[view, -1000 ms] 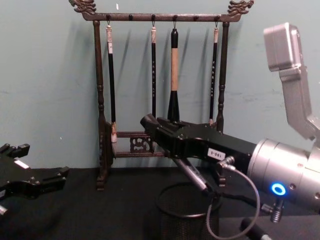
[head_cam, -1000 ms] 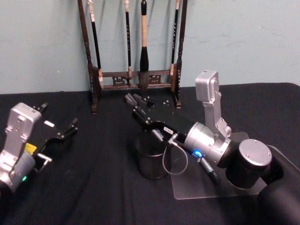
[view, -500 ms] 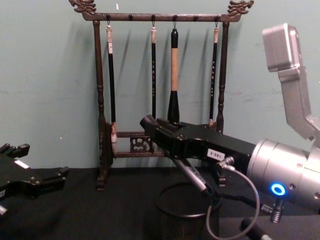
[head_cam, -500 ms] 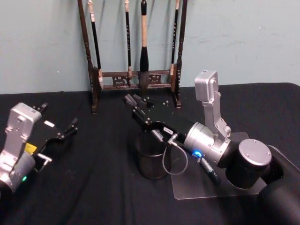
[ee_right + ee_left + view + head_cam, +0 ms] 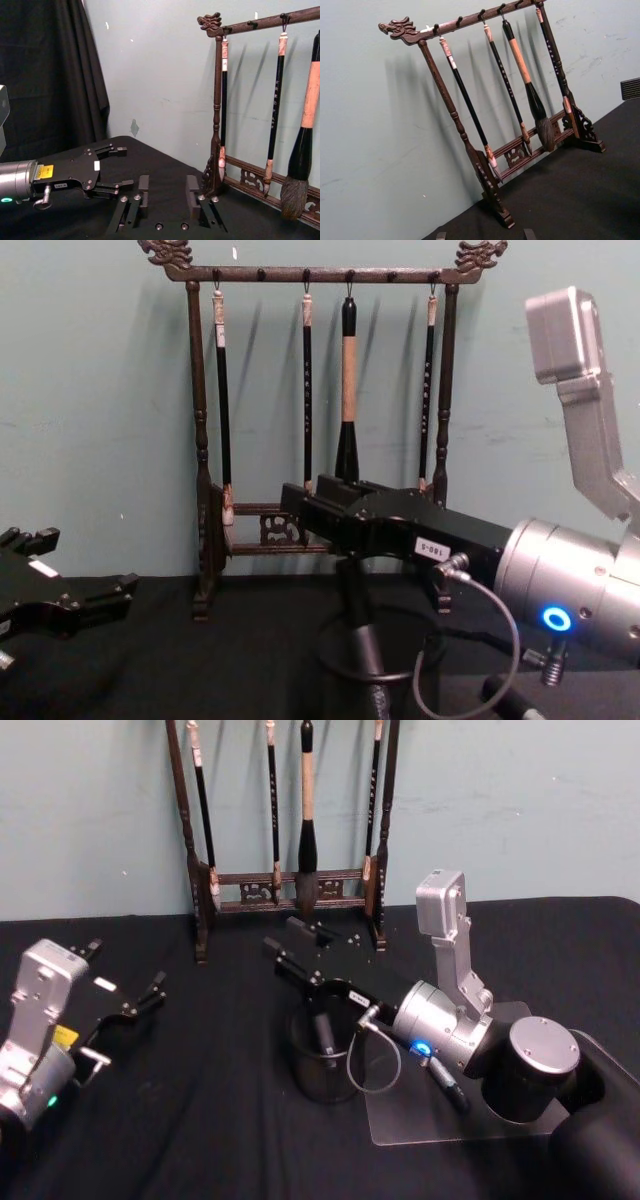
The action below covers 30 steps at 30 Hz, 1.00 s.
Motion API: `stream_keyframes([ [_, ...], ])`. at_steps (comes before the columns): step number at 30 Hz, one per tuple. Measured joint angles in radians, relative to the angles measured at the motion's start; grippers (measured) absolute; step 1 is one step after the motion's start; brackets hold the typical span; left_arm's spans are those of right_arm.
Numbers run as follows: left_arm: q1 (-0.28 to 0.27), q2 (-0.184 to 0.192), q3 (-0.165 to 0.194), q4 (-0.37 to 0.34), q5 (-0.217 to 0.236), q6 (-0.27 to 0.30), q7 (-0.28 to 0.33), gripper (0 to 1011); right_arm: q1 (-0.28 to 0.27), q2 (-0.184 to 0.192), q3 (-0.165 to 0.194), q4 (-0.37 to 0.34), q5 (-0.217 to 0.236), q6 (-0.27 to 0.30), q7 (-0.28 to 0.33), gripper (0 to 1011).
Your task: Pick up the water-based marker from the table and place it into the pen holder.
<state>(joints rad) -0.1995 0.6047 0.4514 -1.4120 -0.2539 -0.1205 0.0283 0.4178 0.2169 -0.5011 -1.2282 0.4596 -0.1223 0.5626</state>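
**Marker in the holder, right hand open above it**

Head view: the right hand [image 5: 288, 942] hangs over the pen holder [image 5: 308, 1082]. Its two fingers are partly spread, with nothing between them. The water-based marker [image 5: 324, 1032] stands inside the holder, close to upright, its top rising above the rim just under the hand. The left hand [image 5: 125, 972] sits over the left side of the bench [image 5: 200, 1130], well apart from the holder, parted and empty.

Left wrist view: this camera looks at the brush rack [image 5: 490, 165] against the wall. Two fingertips [image 5: 529, 233] of the left hand stand apart at the picture's edge, gripping nothing.

Right wrist view: the right hand's fingers [image 5: 143, 187] stand partly apart with a bare gap between them. Beyond them the left hand [image 5: 119, 167] shows open and idle.

Chest view: the marker [image 5: 365, 650] runs from just beneath the right hand [image 5: 305, 495] down through the holder's rim [image 5: 340, 670], leaning a little. Whether its top touches the underside of the hand, I cannot tell.

The step in hand looks like the release that ends the placing, and the marker's place in the holder suggests the task is all but done. The next move calls for the right hand to rise straight up before drawing back. It must clear the marker's top and the holder's rim, and mind the rack behind, so that nothing gets tipped.
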Motion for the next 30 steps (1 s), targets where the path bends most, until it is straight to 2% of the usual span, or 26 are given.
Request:
stream_keyframes([
  [4, 0.0, 0.0, 0.0, 0.0, 0.0, 0.0, 0.0, 1001, 0.0, 0.0, 0.0, 0.0, 0.0, 0.0, 0.0, 617],
  [5, 0.0, 0.0, 0.0, 0.0, 0.0, 0.0, 0.0, 1001, 0.0, 0.0, 0.0, 0.0, 0.0, 0.0, 0.0, 617],
  [8, 0.0, 0.0, 0.0, 0.0, 0.0, 0.0, 0.0, 1001, 0.0, 0.0, 0.0, 0.0, 0.0, 0.0, 0.0, 756],
  [13, 0.0, 0.0, 0.0, 0.0, 0.0, 0.0, 0.0, 1001, 0.0, 0.0, 0.0, 0.0, 0.0, 0.0, 0.0, 874],
  [14, 0.0, 0.0, 0.0, 0.0, 0.0, 0.0, 0.0, 1001, 0.0, 0.0, 0.0, 0.0, 0.0, 0.0, 0.0, 929],
  [19, 0.0, 0.0, 0.0, 0.0, 0.0, 0.0, 0.0, 1001, 0.0, 0.0, 0.0, 0.0, 0.0, 0.0, 0.0, 1003],
  [30, 0.0, 0.0, 0.0, 0.0, 0.0, 0.0, 0.0, 1001, 0.0, 0.0, 0.0, 0.0, 0.0, 0.0, 0.0, 1003],
])
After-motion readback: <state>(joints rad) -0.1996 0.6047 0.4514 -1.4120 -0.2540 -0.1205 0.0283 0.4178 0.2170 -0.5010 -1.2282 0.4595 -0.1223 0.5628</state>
